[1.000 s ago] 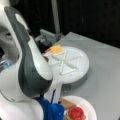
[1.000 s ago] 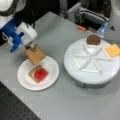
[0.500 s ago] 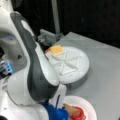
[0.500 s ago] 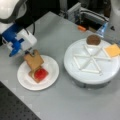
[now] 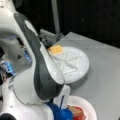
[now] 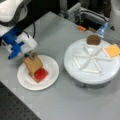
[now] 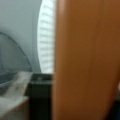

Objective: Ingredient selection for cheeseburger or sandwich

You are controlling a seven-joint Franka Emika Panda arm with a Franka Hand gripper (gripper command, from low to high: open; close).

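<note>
Lowered flat square toast, jaws gripping

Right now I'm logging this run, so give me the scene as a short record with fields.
gripper: over the white plate's left part in a front view, shut on the toast slice
toast slice: tan-brown, tilted above the plate
tomato disc: red, on the plate beside the toast
white plate: left of the tray
divided round tray: white, right side
patty: dark brown, at the tray's back edge
cheese square: yellow, on the tray
</note>
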